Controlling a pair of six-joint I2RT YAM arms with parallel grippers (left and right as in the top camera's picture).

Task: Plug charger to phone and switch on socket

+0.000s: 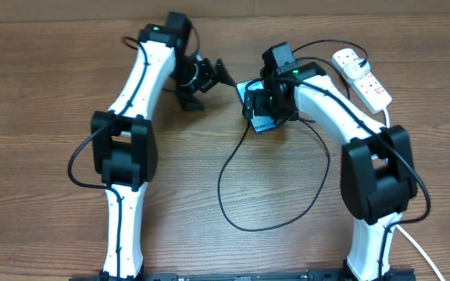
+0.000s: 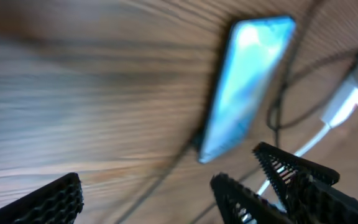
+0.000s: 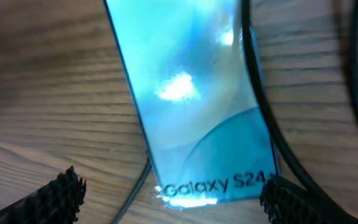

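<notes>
Overhead, the left gripper (image 1: 206, 86) hovers over the brown wooden table (image 1: 37, 218), fingers spread and empty. Just right of it, the right gripper (image 1: 266, 105) sits low, fingers spread around the "Galaxy" end of the small flat cyan-screened phone (image 3: 191, 93). The thin black charger cable (image 1: 248, 226) loops nearward, one strand crossing the screen's right edge. The white power strip with red switches (image 1: 363, 78) lies far right.

- The left arm (image 1: 135, 94) reaches toward the surface's far edge, left gripper (image 1: 207, 86) fingers spread wide.
- The right arm (image 1: 338, 113) bends inward, right gripper (image 3: 173, 202) pointing down, fingers parted.
</notes>
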